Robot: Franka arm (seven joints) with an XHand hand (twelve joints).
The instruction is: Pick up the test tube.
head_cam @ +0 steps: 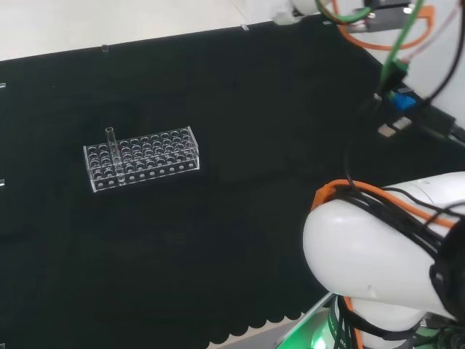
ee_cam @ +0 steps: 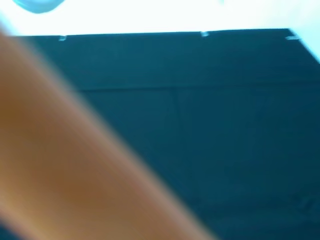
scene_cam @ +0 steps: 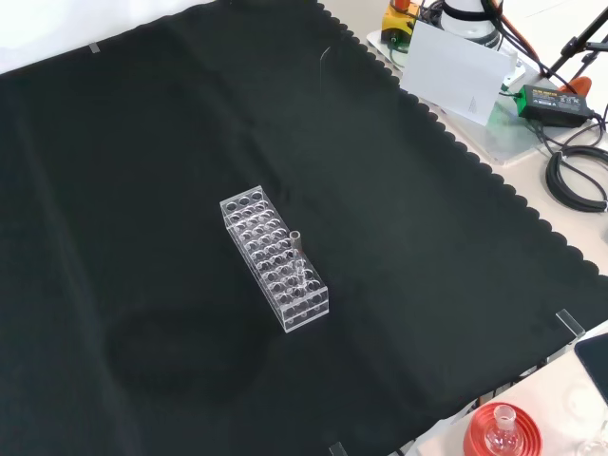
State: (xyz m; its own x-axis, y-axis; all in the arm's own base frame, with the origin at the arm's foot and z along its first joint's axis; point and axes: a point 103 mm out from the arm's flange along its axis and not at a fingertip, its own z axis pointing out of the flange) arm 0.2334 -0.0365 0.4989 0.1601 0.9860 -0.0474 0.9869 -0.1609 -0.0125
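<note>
The worktop (head_cam: 240,218) is covered with a black cloth (scene_cam: 142,142) whose edge is scalloped. A clear plastic rack (head_cam: 142,157) stands on the cloth, well away from every edge. Just past the cloth's near corner in the front view sits a red ribbed stand (scene_cam: 502,429).

Head view behind the arm, front view opposite, both over rack (head_cam: 142,158).

Cloth (head_cam: 218,240) black, scalloped edge. Tube rack (head_cam: 142,157) and test tube (head_cam: 111,138) clear. Arm link (head_cam: 385,247) white, orange cables. Flask stand (scene_cam: 502,432) red.
</note>
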